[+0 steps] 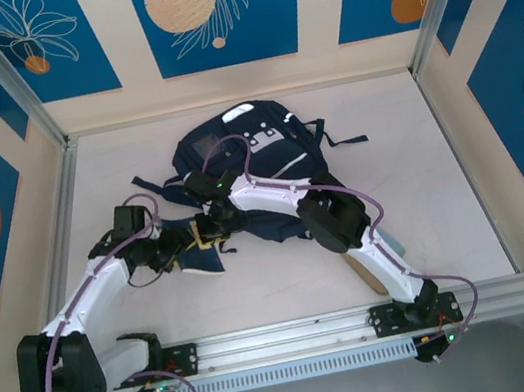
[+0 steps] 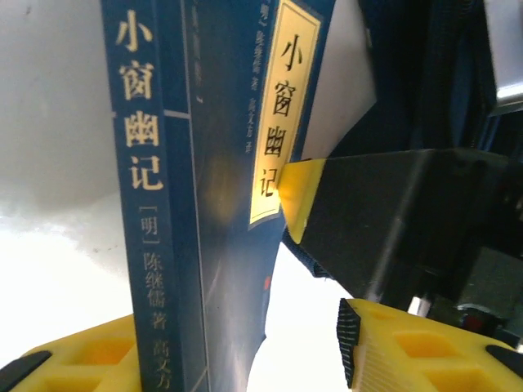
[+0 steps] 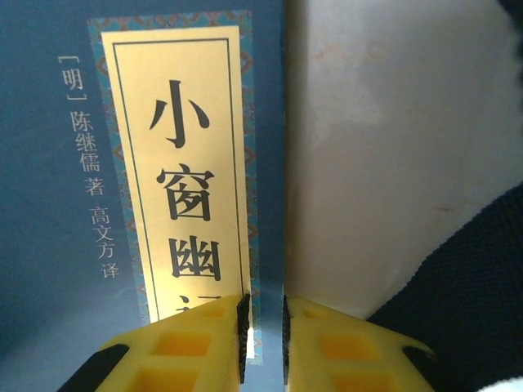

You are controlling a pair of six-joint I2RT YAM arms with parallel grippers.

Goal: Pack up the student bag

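The student bag (image 1: 255, 157), navy with white trim, lies flat at the table's middle back. Just in front of it, both grippers meet at a dark blue book (image 1: 195, 257) with a yellow title label (image 3: 184, 180). My right gripper (image 3: 264, 335) is partly open at the book's cover edge; its yellow fingertip (image 2: 301, 196) shows pressed on the cover in the left wrist view. My left gripper (image 2: 237, 347) straddles the book's spine (image 2: 151, 204). One pad touches the book and a bright gap separates the book from the other pad (image 2: 350, 343). Bag fabric (image 3: 470, 302) lies close behind.
Pale tabletop (image 1: 423, 188) stretches to the right of the bag. Blue-and-cream panelled walls (image 1: 211, 22) close in the back and sides. A metal rail (image 1: 317, 333) runs along the near edge. A tan oblong thing (image 1: 365, 274) lies beside the right arm.
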